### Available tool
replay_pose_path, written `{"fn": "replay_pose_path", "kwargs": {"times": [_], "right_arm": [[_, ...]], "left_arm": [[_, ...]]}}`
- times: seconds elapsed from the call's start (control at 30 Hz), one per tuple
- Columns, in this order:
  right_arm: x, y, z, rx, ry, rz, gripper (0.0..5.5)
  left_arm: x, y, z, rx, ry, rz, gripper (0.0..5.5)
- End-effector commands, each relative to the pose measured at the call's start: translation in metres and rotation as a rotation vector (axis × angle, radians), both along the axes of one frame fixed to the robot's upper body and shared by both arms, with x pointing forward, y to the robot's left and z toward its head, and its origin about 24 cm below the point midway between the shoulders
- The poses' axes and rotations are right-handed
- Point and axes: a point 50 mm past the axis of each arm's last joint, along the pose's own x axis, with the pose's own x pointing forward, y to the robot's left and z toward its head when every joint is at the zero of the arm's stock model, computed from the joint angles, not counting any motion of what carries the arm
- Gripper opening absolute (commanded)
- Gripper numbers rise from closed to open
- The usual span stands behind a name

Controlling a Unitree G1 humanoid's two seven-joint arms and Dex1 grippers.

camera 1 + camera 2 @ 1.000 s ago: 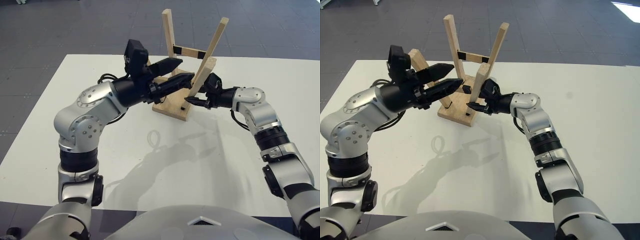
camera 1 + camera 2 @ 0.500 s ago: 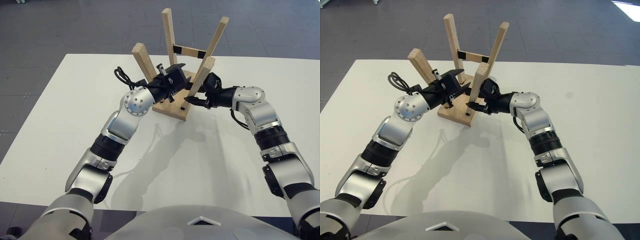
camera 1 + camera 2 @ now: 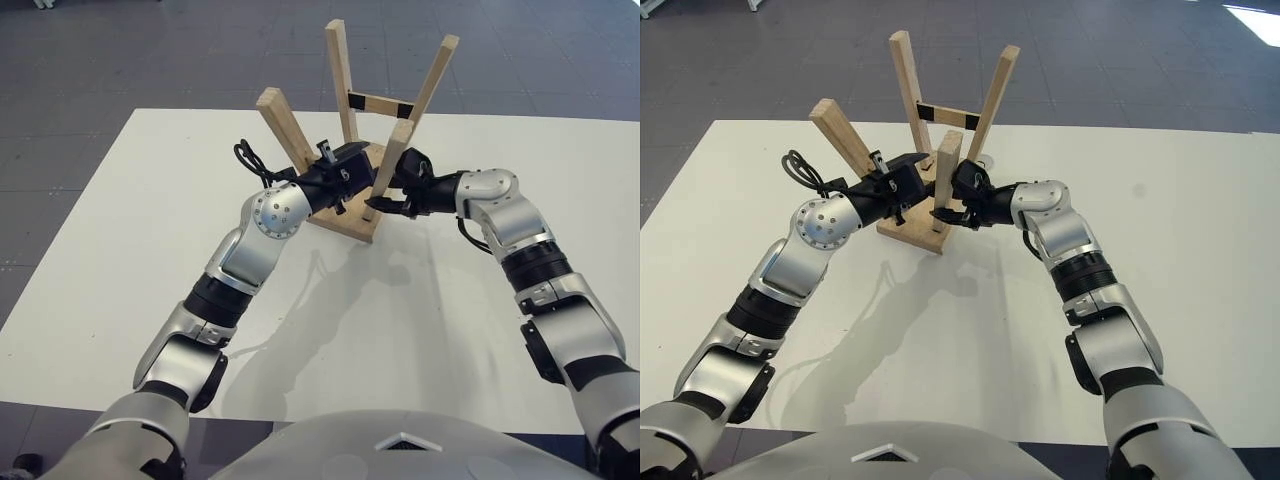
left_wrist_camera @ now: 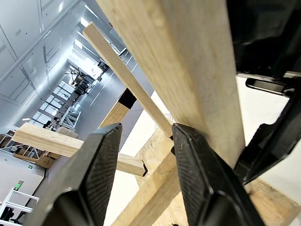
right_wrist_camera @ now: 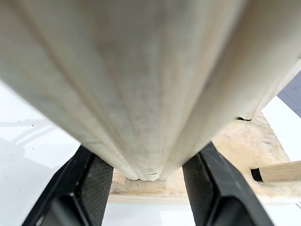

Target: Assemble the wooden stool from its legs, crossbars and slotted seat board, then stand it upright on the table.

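stool (image 3: 352, 224): upside down on the table (image 3: 150, 250)
right gripper (image 3: 383, 203): clamped low on the near leg (image 3: 388, 165)
left gripper (image 4: 146, 129): fingers partly closed, in between the legs

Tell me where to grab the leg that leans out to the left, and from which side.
Probably the bare upper half of the leaning leg, with the jaws across its flat faces. Come from the robot's left: the leg tilts outward that way, while the left gripper sits by its base and the other legs stand on its inner side.
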Motion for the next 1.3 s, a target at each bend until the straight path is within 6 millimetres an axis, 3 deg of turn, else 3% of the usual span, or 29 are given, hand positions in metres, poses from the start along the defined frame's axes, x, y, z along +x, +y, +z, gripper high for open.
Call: {"fn": "replay_pose_path", "kwargs": {"times": [0.03, 0.17, 0.3, 0.37, 0.47, 0.57, 0.73, 0.77, 0.87, 0.93, 1.0, 1.07, 1.13, 1.2, 1.3], "right_arm": [[-0.02, -0.031, -0.063, -0.231, 0.248, -0.107, 2.03], [-0.026, -0.035, -0.071, -0.228, 0.272, -0.117, 2.03], [-0.028, -0.039, -0.073, -0.227, 0.277, -0.128, 2.03], [-0.027, -0.038, -0.068, -0.196, 0.261, -0.136, 2.03], [-0.021, -0.031, -0.047, -0.052, 0.199, -0.163, 2.02], [-0.018, -0.023, -0.022, 0.042, 0.113, -0.169, 2.02], [-0.019, -0.016, 0.0, 0.06, 0.052, -0.144, 2.02], [-0.02, -0.015, 0.004, 0.063, 0.04, -0.141, 2.4], [-0.021, -0.013, 0.013, 0.052, 0.012, -0.137, 2.77], [-0.023, -0.012, 0.018, 0.047, -0.004, -0.135, 3.21], [-0.026, -0.015, 0.022, 0.015, -0.026, -0.153, 3.6], [-0.031, -0.026, 0.022, -0.043, -0.034, -0.194, 3.86], [-0.041, -0.041, 0.018, -0.114, -0.02, -0.213, 3.86], [-0.05, -0.053, 0.013, -0.155, 0.017, -0.232, 3.86], [-0.046, -0.063, 0.005, -0.165, 0.028, -0.323, 3.86]], "left_arm": [[0.003, 0.007, -0.009, -0.033, 0.04, 0.051, 2.01], [0.011, 0.012, 0.019, -0.17, -0.11, 0.096, 2.01], [0.013, 0.021, 0.065, -0.354, -0.346, 0.127, 2.01], [0.009, 0.026, 0.088, -0.485, -0.42, 0.107, 2.01], [0.006, 0.032, 0.11, -0.716, -0.364, 0.087, 2.01], [0.007, 0.046, 0.118, -0.736, -0.368, 0.127, 2.01], [0.008, 0.055, 0.111, -0.698, -0.352, 0.163, 2.01], [0.007, 0.056, 0.11, -0.691, -0.353, 0.166, 2.01], [0.004, 0.064, 0.112, -0.666, -0.415, 0.196, 2.01], [0.005, 0.084, 0.119, -0.657, -0.499, 0.272, 2.01], [0.012, 0.12, 0.125, -0.632, -0.569, 0.416, 2.01], [0.022, 0.151, 0.113, -0.552, -0.556, 0.551, 2.01], [0.03, 0.172, 0.083, -0.468, -0.436, 0.653, 2.01], [0.036, 0.171, 0.044, -0.394, -0.256, 0.674, 2.01], [0.04, 0.141, -0.016, -0.306, 0.041, 0.593, 2.01]]}}
